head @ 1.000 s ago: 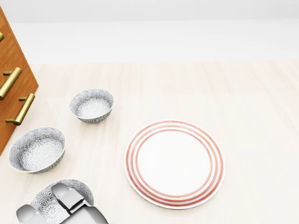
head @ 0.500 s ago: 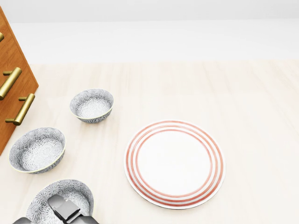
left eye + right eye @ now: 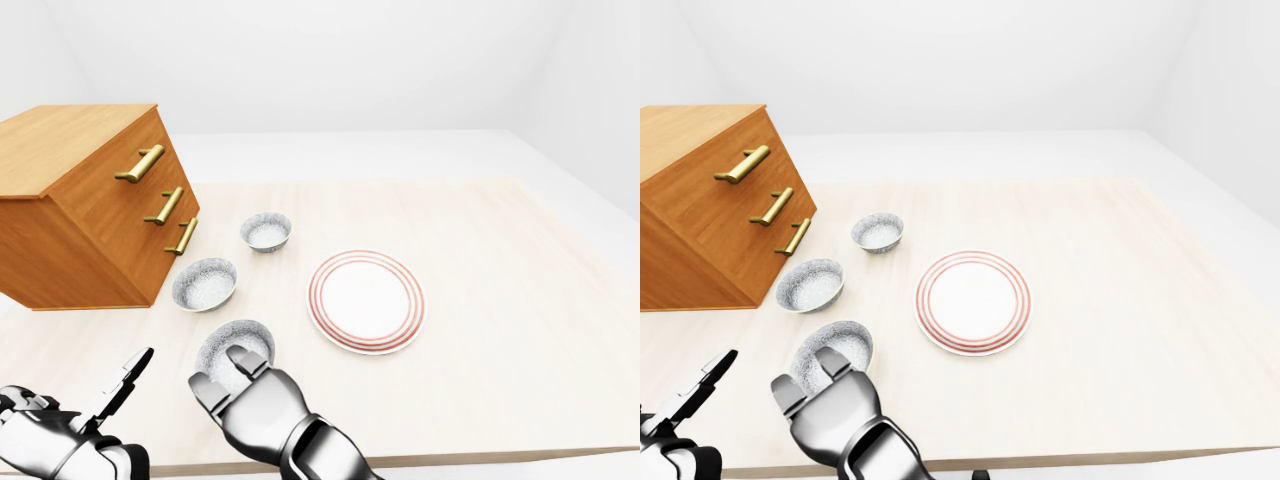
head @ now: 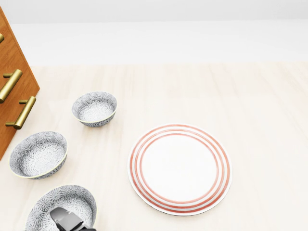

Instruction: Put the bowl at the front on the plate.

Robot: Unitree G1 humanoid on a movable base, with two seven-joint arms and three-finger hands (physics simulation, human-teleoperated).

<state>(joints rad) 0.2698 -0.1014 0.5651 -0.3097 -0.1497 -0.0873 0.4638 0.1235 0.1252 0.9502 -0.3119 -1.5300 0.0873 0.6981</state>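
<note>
Three grey patterned bowls stand in a line beside the drawer chest. The nearest bowl [image 3: 235, 343] lies lowest in the left-eye view, left of the red-ringed white plate [image 3: 366, 301]. My right hand [image 3: 226, 368] is at this bowl's near rim with its fingers stretched out. One fingertip [image 3: 245, 358] is over the bowl's inside and another is outside on the left, so the hand is open. The head view shows only a fingertip [image 4: 67, 220] at the bowl's [image 4: 60, 202] lower edge. My left hand [image 3: 85, 395] hovers open at the bottom left, apart from the bowl.
The middle bowl [image 3: 205, 284] and far bowl [image 3: 266, 231] sit higher in the view. A wooden drawer chest [image 3: 90, 205] with brass handles stands at the left. The light wooden table [image 3: 500, 300] extends right of the plate, with its near edge along the bottom.
In the head view my right hand's fingers have slid down off the nearest bowl, leaving most of it uncovered. The bowls and plate have not moved.
</note>
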